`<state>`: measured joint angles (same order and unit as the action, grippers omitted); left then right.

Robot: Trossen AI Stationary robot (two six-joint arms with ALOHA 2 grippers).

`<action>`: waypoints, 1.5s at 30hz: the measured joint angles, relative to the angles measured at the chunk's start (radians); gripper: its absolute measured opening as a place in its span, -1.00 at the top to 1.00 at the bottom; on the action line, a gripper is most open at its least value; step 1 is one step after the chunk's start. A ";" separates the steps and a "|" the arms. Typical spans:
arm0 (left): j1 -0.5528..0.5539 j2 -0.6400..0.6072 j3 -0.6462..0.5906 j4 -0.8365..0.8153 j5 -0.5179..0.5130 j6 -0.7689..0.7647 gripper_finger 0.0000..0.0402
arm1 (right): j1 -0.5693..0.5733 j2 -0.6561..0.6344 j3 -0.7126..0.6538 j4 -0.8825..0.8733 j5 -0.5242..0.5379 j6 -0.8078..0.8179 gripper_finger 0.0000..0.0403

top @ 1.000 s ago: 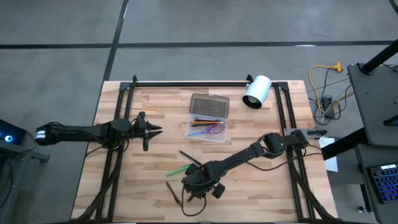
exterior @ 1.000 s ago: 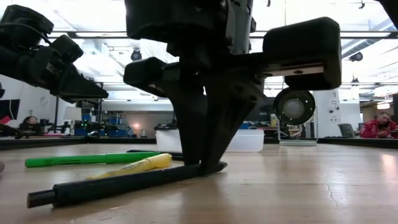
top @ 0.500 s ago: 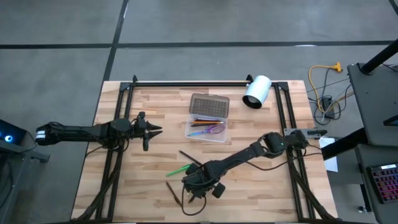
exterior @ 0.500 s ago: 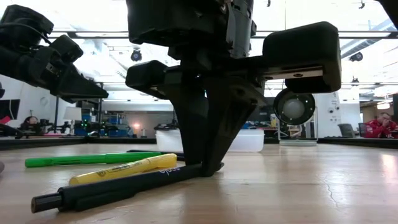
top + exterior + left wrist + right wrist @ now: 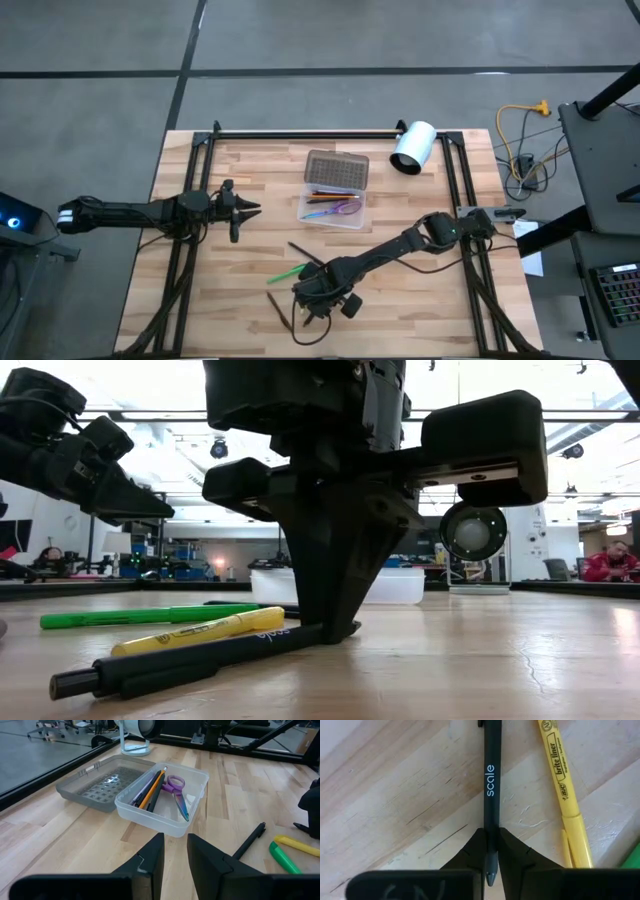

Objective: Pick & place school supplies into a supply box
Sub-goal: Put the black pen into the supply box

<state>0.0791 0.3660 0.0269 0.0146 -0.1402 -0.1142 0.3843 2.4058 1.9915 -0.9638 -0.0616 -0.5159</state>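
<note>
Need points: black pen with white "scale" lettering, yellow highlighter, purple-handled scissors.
Black plastic pen with white "scale" lettering (image 5: 490,780): right wrist view, barrel at the lettering.
Yellow plastic highlighter (image 5: 561,770): right wrist view, mid-barrel.
Small purple-handled scissors (image 5: 175,784): left wrist view, handle loop.

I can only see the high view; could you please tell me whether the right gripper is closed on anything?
Observer: Yes. The right wrist view shows the right gripper shut on a black pen printed "scale".
Operator: What lies beside it?
Observer: A yellow highlighter, alongside the pen with a gap between them.
Operator: And what is inside the supply box?
Observer: The left wrist view shows purple-handled scissors and pencils lying in the supply box.
</note>
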 joint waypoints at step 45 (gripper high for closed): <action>0.000 0.000 0.000 0.000 0.000 0.000 0.65 | 0.017 -0.101 0.015 -0.037 0.224 0.354 0.93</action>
<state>0.0792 0.3660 0.0268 0.0143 -0.1402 -0.1140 0.4015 2.3043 2.0067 -1.0012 0.1628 -0.1619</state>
